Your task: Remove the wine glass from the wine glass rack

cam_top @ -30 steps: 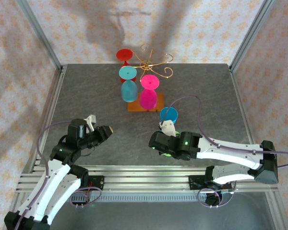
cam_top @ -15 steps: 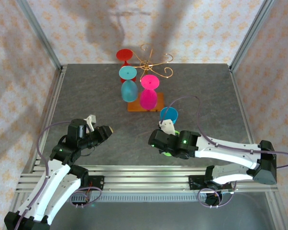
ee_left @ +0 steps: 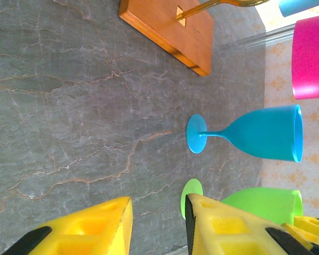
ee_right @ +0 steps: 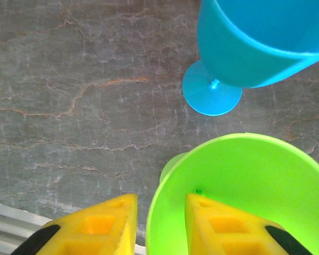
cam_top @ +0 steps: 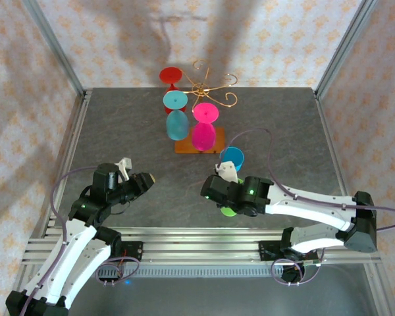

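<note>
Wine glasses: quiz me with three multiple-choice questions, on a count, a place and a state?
1. How many glasses hang from the wine glass rack? A one B three C five
2. Where does the green glass stand? A on the table B on the rack C on an arm
3. The blue glass on the table is: A lying down B upside down C upright
Answers: B: red glass, teal glass and pink glass hang there; A: its foot meets the table; C: its foot is down, bowl up.
</note>
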Available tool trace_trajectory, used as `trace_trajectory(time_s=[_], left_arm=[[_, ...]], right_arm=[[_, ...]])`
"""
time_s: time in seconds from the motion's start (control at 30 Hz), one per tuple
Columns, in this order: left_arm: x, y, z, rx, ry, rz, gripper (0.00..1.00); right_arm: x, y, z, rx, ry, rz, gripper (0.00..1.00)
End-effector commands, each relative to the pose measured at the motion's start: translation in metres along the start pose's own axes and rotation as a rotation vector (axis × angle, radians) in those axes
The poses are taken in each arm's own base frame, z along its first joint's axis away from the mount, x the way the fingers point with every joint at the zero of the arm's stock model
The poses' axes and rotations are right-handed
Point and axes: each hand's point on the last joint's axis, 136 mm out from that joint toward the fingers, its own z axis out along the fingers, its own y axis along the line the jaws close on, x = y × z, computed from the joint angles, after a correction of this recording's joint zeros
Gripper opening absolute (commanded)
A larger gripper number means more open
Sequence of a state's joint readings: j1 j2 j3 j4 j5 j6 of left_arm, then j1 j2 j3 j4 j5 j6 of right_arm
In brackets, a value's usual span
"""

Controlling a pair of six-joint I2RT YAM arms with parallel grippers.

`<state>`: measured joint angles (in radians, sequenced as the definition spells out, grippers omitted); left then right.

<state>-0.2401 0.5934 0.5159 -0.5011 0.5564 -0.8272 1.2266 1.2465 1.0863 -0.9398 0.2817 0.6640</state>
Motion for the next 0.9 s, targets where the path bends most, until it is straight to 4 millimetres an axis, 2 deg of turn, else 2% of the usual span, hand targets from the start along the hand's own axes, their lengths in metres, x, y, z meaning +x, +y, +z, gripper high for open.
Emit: trace_trajectory(time_s=[0.0,0.17,0.47,0.63,0.77,0.87], left_arm=[[-0.010,-0.009,-0.004,0.018,-0.041,0.044,0.32],[-0.010,-0.010,-0.005,0.020,-0.043,0.048,0.32],[-0.017,-0.014,-0.017,-0.022,-0.065,0.100,0.32],[-0.031,-0.035,-0.026,-0.009,-0.086,0.129,0.32],[-0.049,-0.057,-0.031,0.000,-0.108,0.156,0.33],[-0.064,-0.082,-0.034,0.039,-0.126,0.177,0.32]], right_arm=[[-0.013,-0.009,-0.010,0.043,-0.040,-0.016,0.30],[-0.025,-0.012,-0.022,0.053,-0.066,-0.026,0.32],[-0.054,-0.023,-0.057,0.014,-0.127,0.003,0.34],[-0.093,-0.038,-0.107,-0.128,-0.241,0.130,0.38],[-0.129,-0.049,-0.142,-0.273,-0.294,0.254,0.41],[-0.155,-0.052,-0.158,-0.373,-0.334,0.328,0.44]])
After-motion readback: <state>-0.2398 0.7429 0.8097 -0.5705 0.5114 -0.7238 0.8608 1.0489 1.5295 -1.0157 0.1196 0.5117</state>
